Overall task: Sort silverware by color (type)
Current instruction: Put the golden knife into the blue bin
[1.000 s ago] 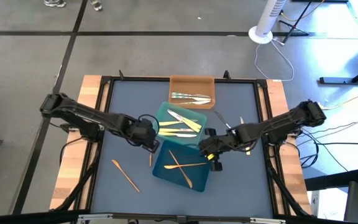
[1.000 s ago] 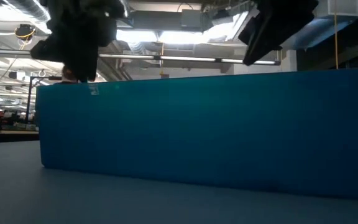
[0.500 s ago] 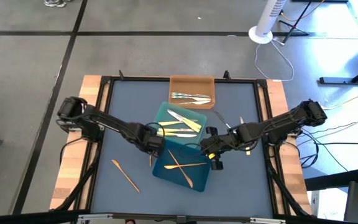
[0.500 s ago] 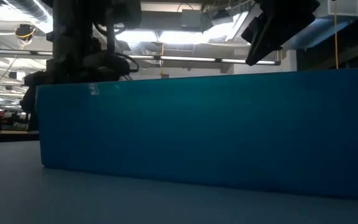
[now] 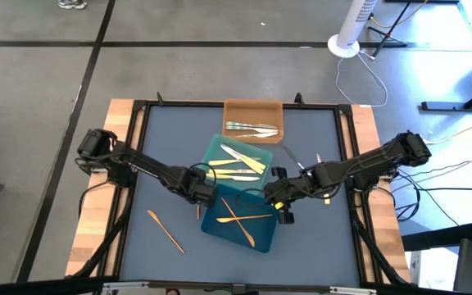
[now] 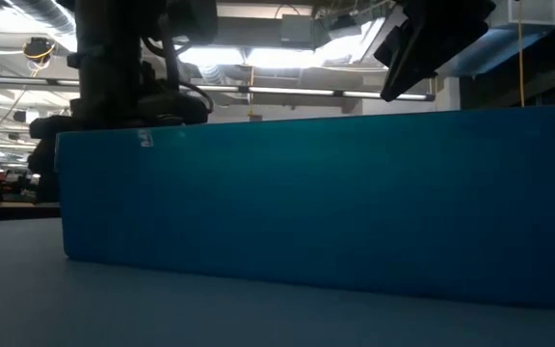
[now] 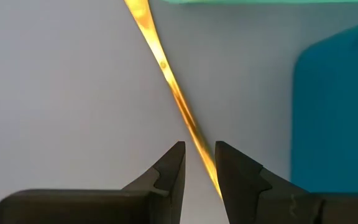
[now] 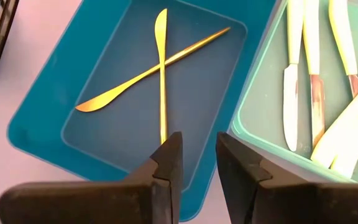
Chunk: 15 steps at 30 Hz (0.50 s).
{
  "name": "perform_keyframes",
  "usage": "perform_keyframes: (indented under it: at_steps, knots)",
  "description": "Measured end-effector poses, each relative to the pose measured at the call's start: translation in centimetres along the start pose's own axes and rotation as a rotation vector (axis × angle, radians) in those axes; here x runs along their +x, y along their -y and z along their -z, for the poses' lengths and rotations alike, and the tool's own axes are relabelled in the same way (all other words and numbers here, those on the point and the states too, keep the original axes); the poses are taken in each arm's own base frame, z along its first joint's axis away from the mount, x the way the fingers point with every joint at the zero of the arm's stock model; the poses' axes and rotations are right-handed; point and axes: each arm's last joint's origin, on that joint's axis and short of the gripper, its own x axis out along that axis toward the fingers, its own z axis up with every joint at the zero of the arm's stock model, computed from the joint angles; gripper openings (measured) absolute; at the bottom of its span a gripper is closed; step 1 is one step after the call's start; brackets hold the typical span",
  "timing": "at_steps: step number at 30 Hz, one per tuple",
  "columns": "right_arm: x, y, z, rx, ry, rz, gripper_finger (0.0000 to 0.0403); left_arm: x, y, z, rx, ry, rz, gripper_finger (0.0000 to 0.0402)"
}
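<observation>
Orange-tan knife (image 7: 166, 68) flat on the table (image 5: 170, 147), just beside the blue tray (image 5: 218, 232) and the teal tray (image 5: 220, 151), not yet gripped, between the left gripper (image 7: 199, 157) fingers (image 7: 169, 168), which stand at a narrow gap on either side of the handle. Left gripper down at the table beside the blue tray's left edge, barely shifted from half a second ago; one second ago higher and farther back, with the arm drawn in toward the table's left rail.

Two more orange-tan pieces (image 8: 160, 68) crossed inside the blue tray. Another orange-tan piece (image 5: 165, 229) alone on the table, left of the blue tray. Pale yellow pieces (image 5: 238, 164) heaped in the teal tray. Silver-grey pieces (image 5: 251, 128) in the orange tray (image 5: 252, 106) at the table's far edge.

Right gripper (image 8: 197, 155) above the blue tray's far right corner, fingers narrowly parted and holding nothing, unchanged across the earlier frames.

In the low view, the blue tray's side wall, with a small pale sticker (image 6: 145, 140) near its top corner, too small to read. No other writing legible.
</observation>
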Motion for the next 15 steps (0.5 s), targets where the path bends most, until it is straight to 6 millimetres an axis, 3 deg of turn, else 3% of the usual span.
perform_keyframes:
  at_steps: [15]
  knots:
    - [0.0,0.0,0.0,0.000,0.000,0.000,0.0085,-0.2,0.2,1.4,-0.060,0.053,0.008,0.0082]
